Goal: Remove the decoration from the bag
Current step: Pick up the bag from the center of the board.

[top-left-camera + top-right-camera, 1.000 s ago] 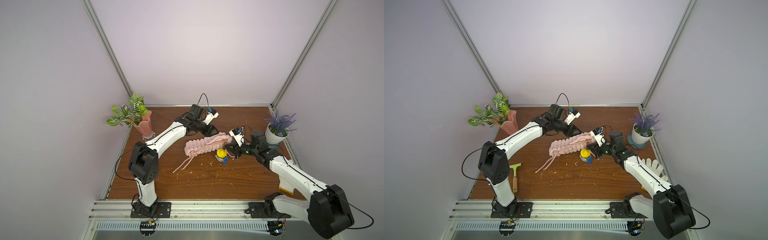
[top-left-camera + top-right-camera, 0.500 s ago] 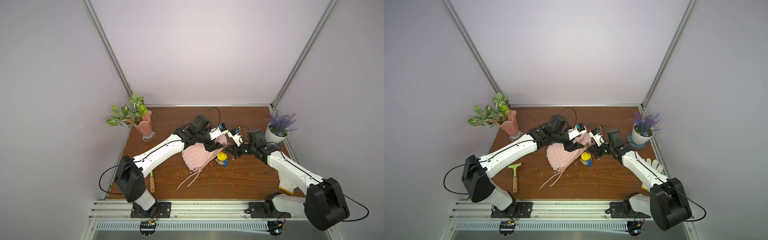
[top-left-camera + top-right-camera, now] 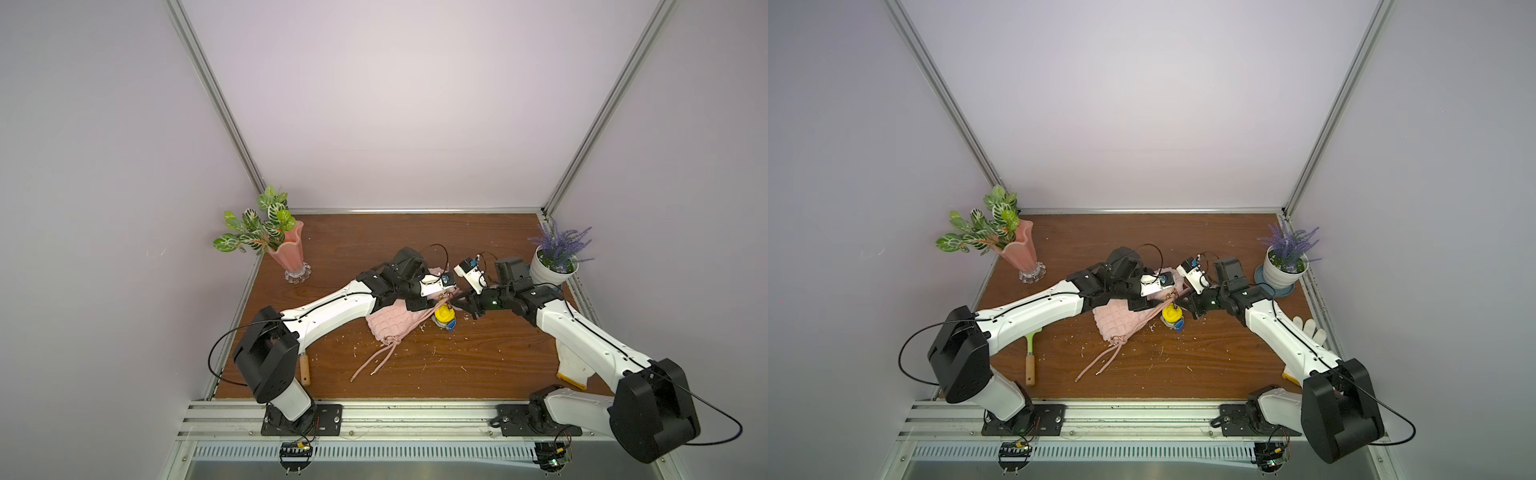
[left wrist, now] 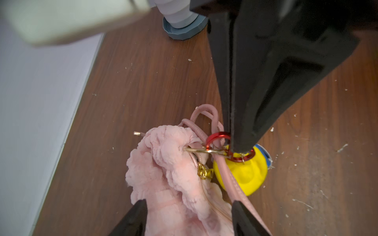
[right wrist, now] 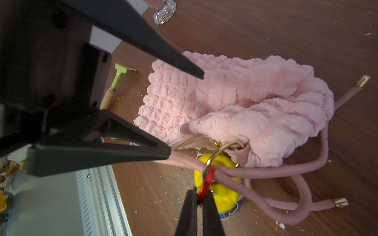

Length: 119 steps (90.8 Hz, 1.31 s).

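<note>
Far left stands the pink vase (image 3: pixel 291 259), far right the lavender pot (image 3: pixel 548 274), and the green scraper (image 3: pixel 1030 353) lies near left, partly under the left arm. That arm covers the far edge of the bag (image 3: pixel 390 328) mid-table. Just right of it, the decoration (image 3: pixel 444 312) shows only yellow and blue. The left gripper (image 4: pixel 188 204) is spread wide astride the bag's mouth, while the right gripper (image 5: pixel 200 197) pinches the red ring (image 5: pixel 207 181).

On the table (image 3: pixel 478 374), the decoration (image 3: pixel 444 316) touches the right side of the bag (image 3: pixel 392 326). The cords (image 3: pixel 382 353) trail before the bag. The vase (image 3: pixel 289 259) stands behind it to the left and the potted plant (image 3: pixel 548 270) behind it to the right. The scraper (image 3: pixel 1030 357) lies before it to the left, and the glove (image 3: pixel 1308 327) well to its right.
</note>
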Tool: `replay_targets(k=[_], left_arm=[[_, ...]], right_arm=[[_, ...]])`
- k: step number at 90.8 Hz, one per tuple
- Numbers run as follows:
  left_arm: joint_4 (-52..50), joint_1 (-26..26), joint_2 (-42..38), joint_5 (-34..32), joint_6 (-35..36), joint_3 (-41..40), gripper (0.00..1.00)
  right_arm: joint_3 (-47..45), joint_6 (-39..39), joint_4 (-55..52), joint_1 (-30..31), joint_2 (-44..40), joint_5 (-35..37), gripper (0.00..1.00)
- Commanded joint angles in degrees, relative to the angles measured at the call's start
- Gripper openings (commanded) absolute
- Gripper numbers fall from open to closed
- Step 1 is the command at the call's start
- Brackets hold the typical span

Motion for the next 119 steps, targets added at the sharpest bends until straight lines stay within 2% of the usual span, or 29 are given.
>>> replay_targets(k=[1,30,46,64,75,84,93,102,114,119], left_arm=[[6.99,-2.51,-1.26,-4.09,5.59,-1.5,0.64],[10.88,-5.43,-0.18,-6.58,10.99,-3.38,0.52],[10.97,-6.45,0.8,-7.05,12.82,-4.61,0.43],[9.1,-7.55,2.15,-6.82,15.69,-3.1,0.39],[8.06,-8.35,2.83,-6.66,15.76,-2.78,0.27],[7.17,-8.56,2.98,-6.74,15.93,-3.3,0.25],[6.29,-8.56,3.3,-7.56,15.97,-3.28,0.17],[5.78,-8.6,3.58,-9.56,15.49,-2.83,0.14],[3.8,-8.58,4.3,-11.17,15.17,-1.09,0.01],[2.93,-8.56,4.61,-11.26,14.82,-0.52,0.0]], right_arm=[[2.55,-3.88,-2.72,-0.3,-0.97,-5.03,0.0],[1.31,-5.55,-3.49,-0.41,-0.01,-8.21,0.0],[1.0,-6.03,-3.58,-0.44,-0.37,-9.16,0.0],[0.25,-7.39,-5.09,-0.59,-1.08,-9.06,0.0],[0.07,-7.71,-5.14,-0.97,-1.42,-8.67,0.0],[-0.47,-7.42,-4.54,-1.29,-2.17,-9.04,0.0],[-0.74,-7.36,-4.36,-1.62,-2.7,-9.22,0.0],[-1.24,-7.58,-4.45,-1.95,-3.12,-9.32,0.0],[-1.85,-7.93,-4.5,-2.55,-3.67,-9.63,0.0],[-2.06,-8.13,-4.39,-2.77,-3.79,-9.61,0.0]])
